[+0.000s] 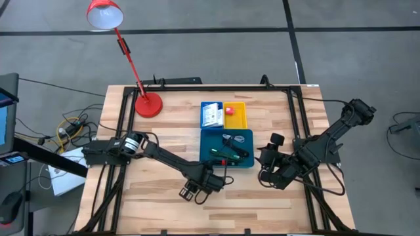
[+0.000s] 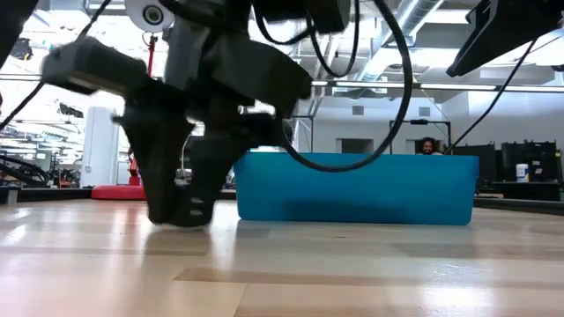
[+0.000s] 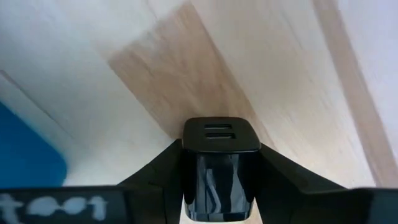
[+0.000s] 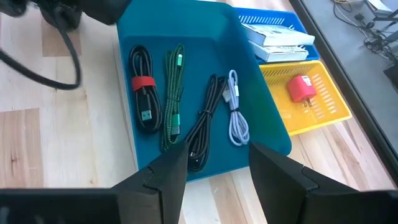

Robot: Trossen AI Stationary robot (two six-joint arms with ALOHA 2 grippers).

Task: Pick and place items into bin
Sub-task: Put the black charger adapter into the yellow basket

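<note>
Work surface: pale wooden plank table (image 1: 157, 203) framed by black rails, set on a grey floor crossed by dark lines; red desk lamp (image 1: 147, 103) based at upper left of the tabletop in the high view, shade reaching past the table's far edge; loose cables and a monitor edge at far left of that view. Bin at upper centre of the tabletop: large teal tray (image 1: 245, 160) below, small blue tray (image 1: 204, 122) and small yellow tray (image 1: 241, 115) side by side above it, touching. Contents in the right wrist view: black cable (image 4: 143, 90) with red tie, green braided cable (image 4: 173, 93), second black cable (image 4: 205, 121) and white cable (image 4: 235, 112) in the teal tray; white packets (image 4: 273, 37) in the blue tray; pink-red block (image 4: 303, 88) in the yellow tray. Left gripper (image 1: 191, 192) down at the tabletop just below the teal tray's lower left corner, jaws pinching a small black charger block (image 3: 220, 165) standing on the wood. Right gripper (image 1: 268, 174) just right of the teal tray, jaws spread, holding nothing. Low view: teal tray wall at centre; open room behind with ceiling pipes, desks, and a seated person at right, far off.
</note>
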